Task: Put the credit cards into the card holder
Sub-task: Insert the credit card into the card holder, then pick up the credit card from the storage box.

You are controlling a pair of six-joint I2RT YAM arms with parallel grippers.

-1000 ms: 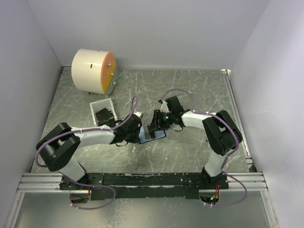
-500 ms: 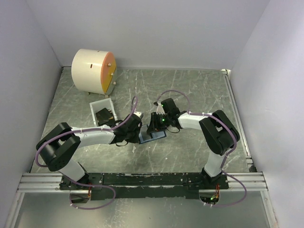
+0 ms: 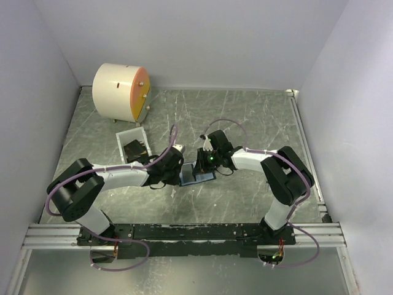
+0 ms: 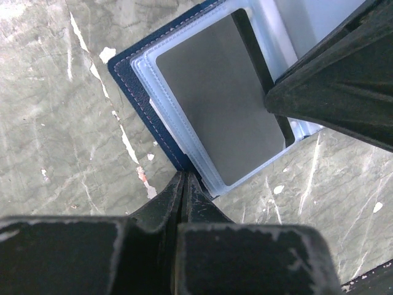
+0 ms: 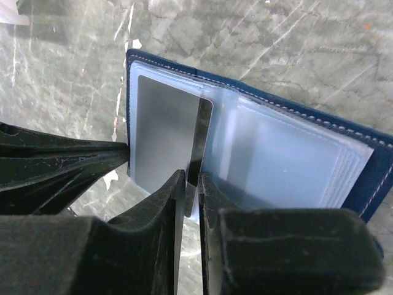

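Grey-green marbled table (image 3: 258, 117), carrying all items below; cream cylinder (image 3: 115, 92) with an orange face, lying on its side at the far left corner; white tray (image 3: 124, 136), on the near side of the cylinder, its dark contents not identifiable; left tool (image 4: 185, 183), near the table's centre, fingers narrowed to a slit and pinching the navy edge of the card holder (image 4: 126, 77); right tool (image 5: 191, 181), facing the left tool across the card holder, fingers nearly together and nipping one edge of the dark card (image 5: 166, 132); card holder, lying open and flat on the table between the two tools, clear bluish pockets upward; dark card, on the leaf nearest the left tool, most of it under a clear pocket sheet, one darker strip uncovered toward the right tool.
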